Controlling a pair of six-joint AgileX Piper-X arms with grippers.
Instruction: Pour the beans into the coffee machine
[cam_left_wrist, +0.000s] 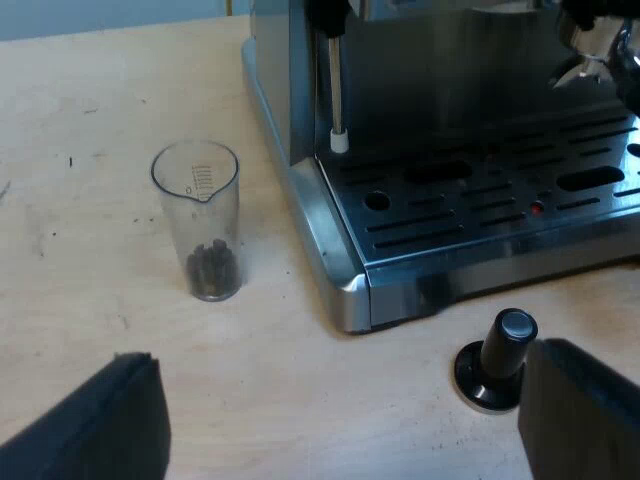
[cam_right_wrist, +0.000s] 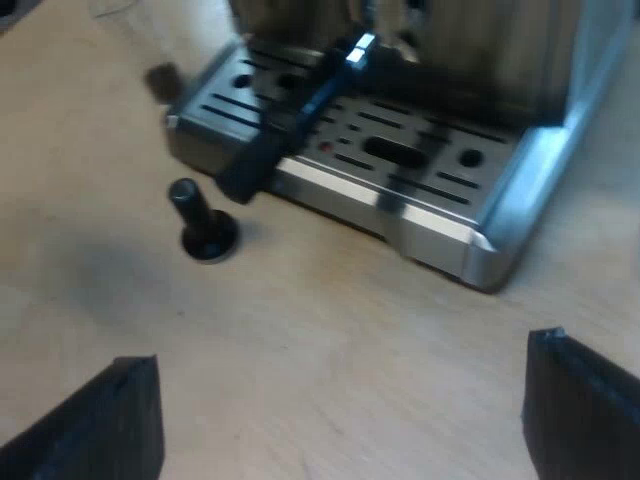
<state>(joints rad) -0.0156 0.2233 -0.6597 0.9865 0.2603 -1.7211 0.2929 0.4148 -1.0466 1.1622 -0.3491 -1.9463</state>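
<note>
Nothing poured yet; the measuring glass (cam_left_wrist: 197, 225) stands upright on the counter (cam_left_wrist: 80, 250) just beside the coffee machine (cam_left_wrist: 450, 170), beans at its bottom, untouched; the left tool (cam_left_wrist: 340, 440) gapes wide and empty short of it; the right tool (cam_right_wrist: 335, 430) is likewise wide, empty

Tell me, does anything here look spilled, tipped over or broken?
Nothing stands out. The glass stands upright on the table beside the machine, with its beans at the bottom and none plainly spilled. The tamper stands upright on its base near the machine's front.
</note>
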